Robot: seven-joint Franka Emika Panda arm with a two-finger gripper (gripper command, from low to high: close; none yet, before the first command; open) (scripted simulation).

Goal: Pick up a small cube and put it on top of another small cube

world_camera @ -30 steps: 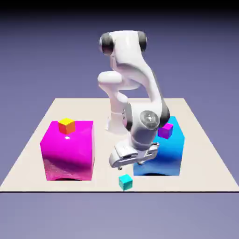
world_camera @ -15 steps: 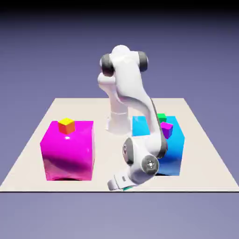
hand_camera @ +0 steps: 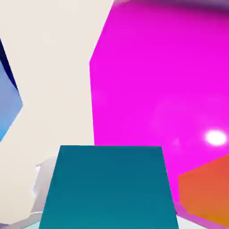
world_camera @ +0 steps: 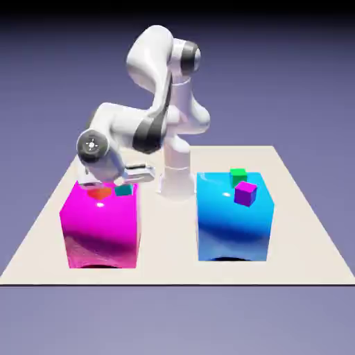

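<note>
My gripper [world_camera: 123,182] is shut on the tiny teal cube [world_camera: 124,189], which hangs just over the top of the big magenta cube [world_camera: 100,229]. The other small cube [world_camera: 99,193], orange-red, rests on that magenta top just to the exterior view's left of the teal one, and the hand partly hides it. Whether the two touch does not show. The hand view has the teal cube [hand_camera: 107,188] large at the bottom, hiding the finger tips. To its right lies a corner of the orange-red cube [hand_camera: 208,190] on the magenta top [hand_camera: 165,80].
A big blue cube [world_camera: 232,225] stands at the exterior view's right, carrying a tiny green cube [world_camera: 238,175] and a tiny purple cube [world_camera: 245,193]. The beige table [world_camera: 166,270] lies under both big cubes. The arm's wrist hangs above the magenta cube's far side.
The gripper closed on the teal cube at the table's front edge, lifted it and swung to the exterior view's left, over the magenta cube beside the orange-red cube.
</note>
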